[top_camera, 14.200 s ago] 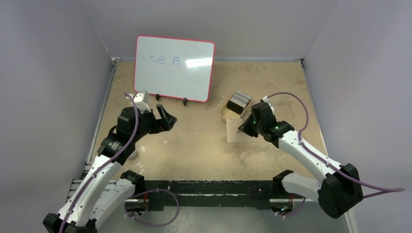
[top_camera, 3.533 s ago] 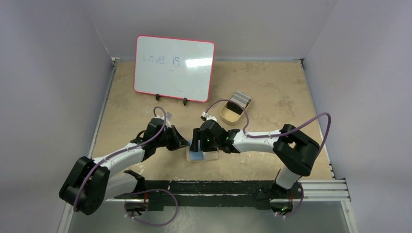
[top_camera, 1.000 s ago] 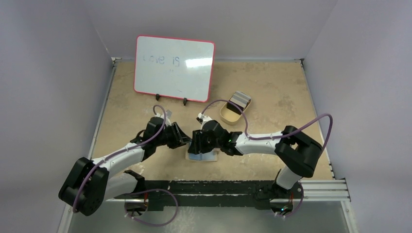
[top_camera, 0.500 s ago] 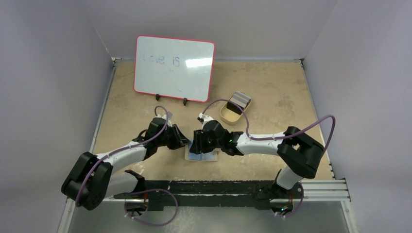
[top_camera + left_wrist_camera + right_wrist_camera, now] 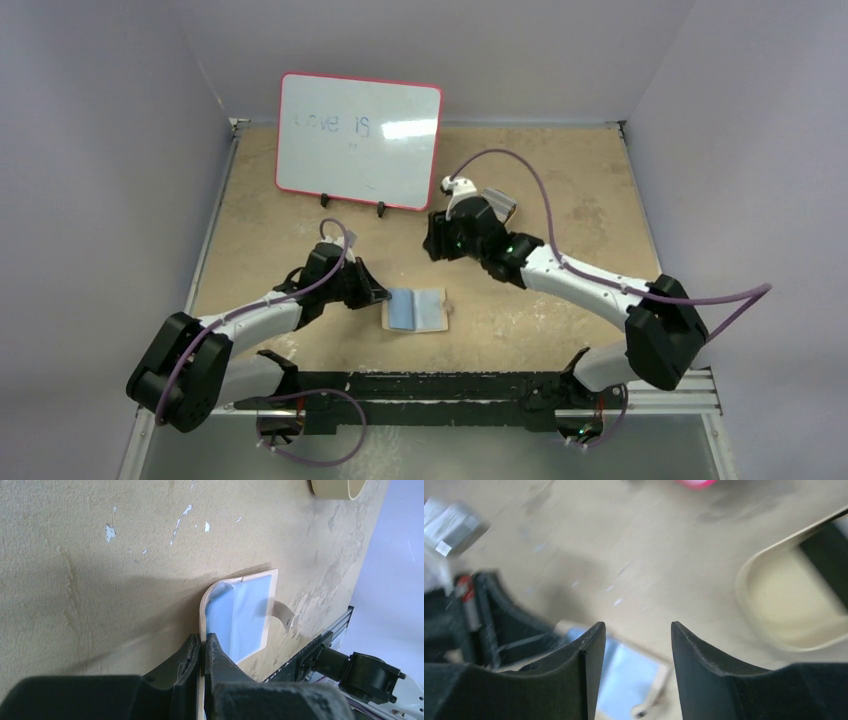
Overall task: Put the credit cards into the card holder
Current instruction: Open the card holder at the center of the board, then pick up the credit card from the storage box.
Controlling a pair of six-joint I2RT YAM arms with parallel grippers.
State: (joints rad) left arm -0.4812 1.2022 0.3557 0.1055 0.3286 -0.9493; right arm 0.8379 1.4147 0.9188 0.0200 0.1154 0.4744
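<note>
- While the one card holder (image 5: 432, 308) is lying open, the left claw (image 5: 202, 642) is pinching its edge tight.
- No credit card is sitting inside it.
- The right claw (image 5: 636, 627) is hanging wide open, holding nothing, behind the card holder by one tan dish (image 5: 784, 605).

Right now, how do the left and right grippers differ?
The left gripper is shut, pinching the card holder at its left edge; the right gripper is open and empty. Left sits low at the table; right hangs raised near the tan dish. Both have black fingers.
</note>
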